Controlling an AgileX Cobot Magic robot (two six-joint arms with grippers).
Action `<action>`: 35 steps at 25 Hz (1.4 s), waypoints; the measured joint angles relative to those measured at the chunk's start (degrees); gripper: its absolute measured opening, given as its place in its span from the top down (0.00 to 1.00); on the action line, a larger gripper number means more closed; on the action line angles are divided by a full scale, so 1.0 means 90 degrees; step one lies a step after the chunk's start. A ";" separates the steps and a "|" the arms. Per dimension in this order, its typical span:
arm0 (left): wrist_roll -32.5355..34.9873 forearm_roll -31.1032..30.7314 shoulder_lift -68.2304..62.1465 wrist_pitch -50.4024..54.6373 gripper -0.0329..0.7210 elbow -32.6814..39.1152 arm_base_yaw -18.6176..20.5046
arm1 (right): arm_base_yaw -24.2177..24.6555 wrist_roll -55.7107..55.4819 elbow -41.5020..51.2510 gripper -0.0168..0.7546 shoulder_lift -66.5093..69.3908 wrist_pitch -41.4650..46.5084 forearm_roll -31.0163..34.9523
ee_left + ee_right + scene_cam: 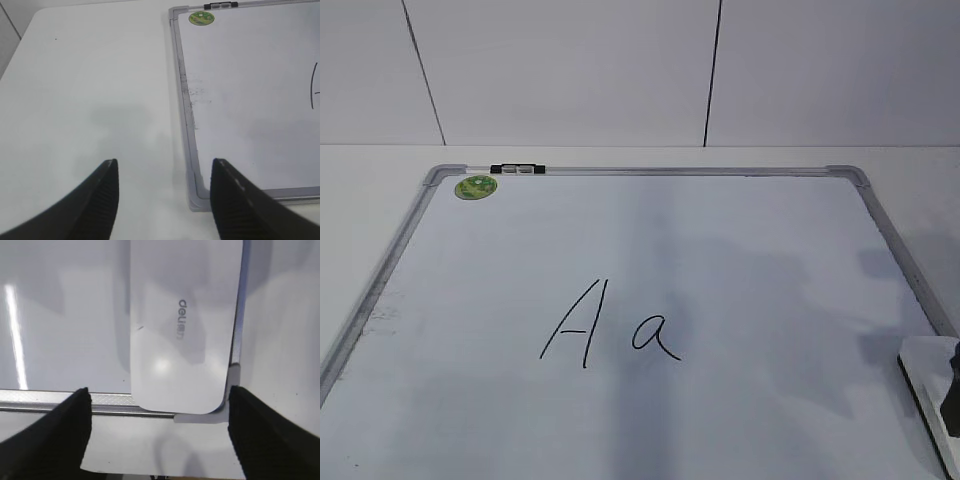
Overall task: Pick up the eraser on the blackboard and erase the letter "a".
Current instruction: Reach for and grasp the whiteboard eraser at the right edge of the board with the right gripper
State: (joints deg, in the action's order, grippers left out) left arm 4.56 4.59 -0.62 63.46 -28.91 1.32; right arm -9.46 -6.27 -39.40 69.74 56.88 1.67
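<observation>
**White table, eraser not yet gripped**

White table point(75, 90) is carrying the blackboard point(740, 250). The eraser point(182, 325) is lying at its near right corner, the right hand point(157, 415) hovering wide around it, not touching. The left hand point(165, 185) is waiting wide off the left edge. The letter "a" point(655, 336) is sitting untouched beside the capital "A" point(577, 322); pickup and erasing remain.

Blackboard point(750, 260): white dry-erase surface, grey metal frame with rounded corners, lying flat; round green sticker point(476, 186) in its far left corner. Letter "a" point(655, 335): small, thin black marker, round bowl with tail, near the board's middle, intact. Eraser point(182, 325): white rounded block, grey lettering on top, flat in the board's near right corner, against the frame.
</observation>
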 joint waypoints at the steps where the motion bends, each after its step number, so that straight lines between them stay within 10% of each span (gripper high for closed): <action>1: 0.0000 0.0000 0.0000 0.0000 0.38 0.0000 0.0000 | 0.0000 0.0000 0.0000 0.10 0.0000 -0.0041 0.0000; 35: 0.0000 0.0000 0.0000 0.0000 0.38 0.0000 0.0000 | 0.0000 -0.0606 -0.0070 0.10 0.0969 -0.0701 -0.0506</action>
State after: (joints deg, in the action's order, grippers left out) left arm 4.56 4.59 -0.62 63.46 -28.91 1.32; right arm -9.46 -11.73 -40.02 78.46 50.57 -2.89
